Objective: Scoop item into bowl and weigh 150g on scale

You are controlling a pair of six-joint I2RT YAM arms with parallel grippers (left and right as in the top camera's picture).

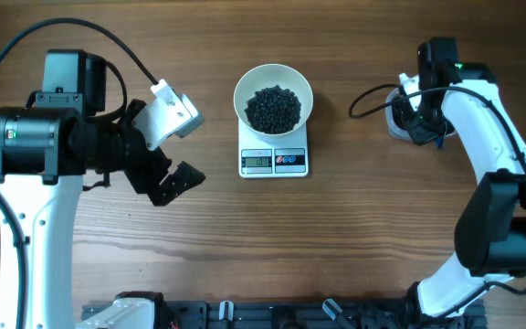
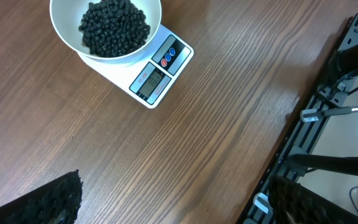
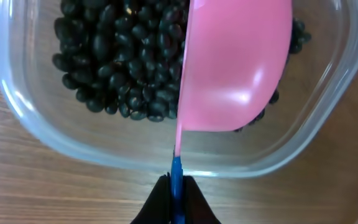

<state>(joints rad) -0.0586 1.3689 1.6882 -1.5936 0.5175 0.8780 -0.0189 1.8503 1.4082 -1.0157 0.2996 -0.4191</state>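
Jaws of the right gripper (image 3: 176, 200) are clamping down tight on the thin blue handle (image 3: 176, 169) of a pink scoop (image 3: 235, 68), which is hanging edge-on over a clear plastic tub (image 3: 33, 115). A loose heap of black beans (image 3: 123, 62) is lying in that tub, and no beans are showing on the pink face turned to the wrist camera. The beans are looking small, hard, smooth and glossy, so they are likely going to roll and pour rather than clump. Each one is probably weighing next to nothing, and pinching them singly would be hopeless. The sensible hold is on the scoop's handle, with the cup kept level once it is loaded, because a slight tilt could be spilling beans onto the table (image 1: 354, 238). Well apart to the left, the white bowl (image 1: 242, 96) is sitting on the scale (image 1: 273, 150), already carrying a dark mound of beans. The display is too small to read. The bowl is looking rigid and light, and a nudge could be sliding it off centre. Farther left, the left gripper (image 1: 177, 146) is hovering over bare wood with its jaws spread wide, holding nothing.
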